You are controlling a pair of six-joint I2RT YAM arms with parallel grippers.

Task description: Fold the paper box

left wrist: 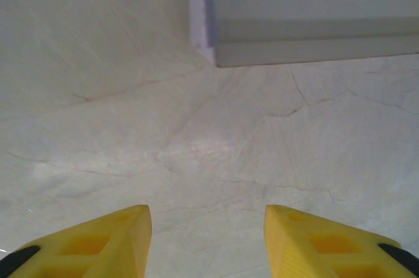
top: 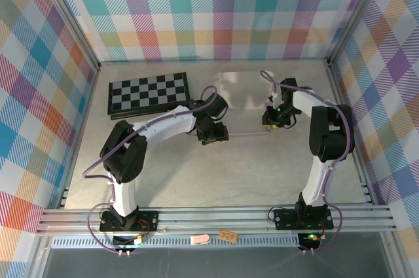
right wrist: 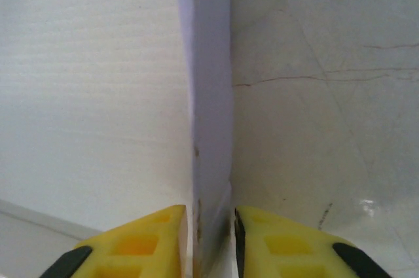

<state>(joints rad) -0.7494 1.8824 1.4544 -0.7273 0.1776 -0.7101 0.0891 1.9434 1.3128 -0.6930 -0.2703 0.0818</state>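
Status check, mid-fold: right gripper [right wrist: 211, 219] straddles a raised lavender wall of the paper box [right wrist: 209, 82], one yellow finger on each side and both very close to the card. Cannot tell whether they pinch the wall or just stand beside it. The cream inner face spreads to the left of those fingers, with bare table [right wrist: 327, 127] to the right.

Left gripper [left wrist: 206, 219] is open with nothing between its fingers and table directly below. A box corner lies ahead of its tips and slightly right, well apart from them, so it gives no support to the sheet.

Box looks partly folded: several walls are up and the lid looks flat and unlocked.

Risks from here:
- wall is thin card; if the right jaws squeeze hard or the wrist twists, it will likely crease off the score line or tear at a slot
- if the right jaws let go with no tab locked, the wall probably springs back flat
- pushing sideways with only one side held could slide the whole sheet across the smooth table
- left fingers coming in low could catch the corner edge and buckle it
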